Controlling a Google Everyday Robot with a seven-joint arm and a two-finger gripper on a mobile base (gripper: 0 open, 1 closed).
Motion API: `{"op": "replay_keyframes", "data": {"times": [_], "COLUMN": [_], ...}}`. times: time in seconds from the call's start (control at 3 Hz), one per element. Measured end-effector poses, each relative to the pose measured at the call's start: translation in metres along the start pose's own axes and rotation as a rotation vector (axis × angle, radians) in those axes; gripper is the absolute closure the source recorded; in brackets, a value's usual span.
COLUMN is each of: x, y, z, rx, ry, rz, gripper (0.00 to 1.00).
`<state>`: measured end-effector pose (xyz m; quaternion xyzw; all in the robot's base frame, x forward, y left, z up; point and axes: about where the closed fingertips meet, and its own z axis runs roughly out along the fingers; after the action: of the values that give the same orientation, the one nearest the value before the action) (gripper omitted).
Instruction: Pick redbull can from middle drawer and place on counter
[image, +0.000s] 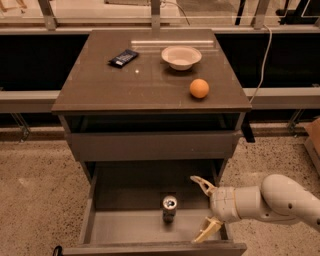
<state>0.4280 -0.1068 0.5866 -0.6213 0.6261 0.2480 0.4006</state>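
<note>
The redbull can (169, 208) stands upright on the floor of the open middle drawer (120, 227), near its centre. My gripper (202, 209) is open, its two pale fingers spread one above the other, low inside the drawer's right side. It sits just to the right of the can, a small gap apart, and holds nothing. The counter (130, 80) is the dark top slab above. It carries an orange ball (199, 88), a white bowl (181, 57) and a dark packet (123, 58).
A narrower drawer front (150, 145) juts out above the open drawer. My white arm (270, 200) reaches in from the right over speckled floor. A cable (262, 55) hangs at the right of the cabinet. A railing runs behind.
</note>
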Motion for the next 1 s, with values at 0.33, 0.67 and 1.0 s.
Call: {"op": "replay_keyframes", "data": {"times": [0.33, 0.67, 1.0], "x": [0.022, 0.039, 0.051], "y": [0.0, 0.001, -0.004], "z": [0.037, 0.07, 0.103], "rx": [-0.017, -0.033, -0.033], "ry": [-0.063, -0.143, -0.205], "rz": [0.094, 0.212, 0.294], "gripper": [0.0, 0.0, 0.0]}}
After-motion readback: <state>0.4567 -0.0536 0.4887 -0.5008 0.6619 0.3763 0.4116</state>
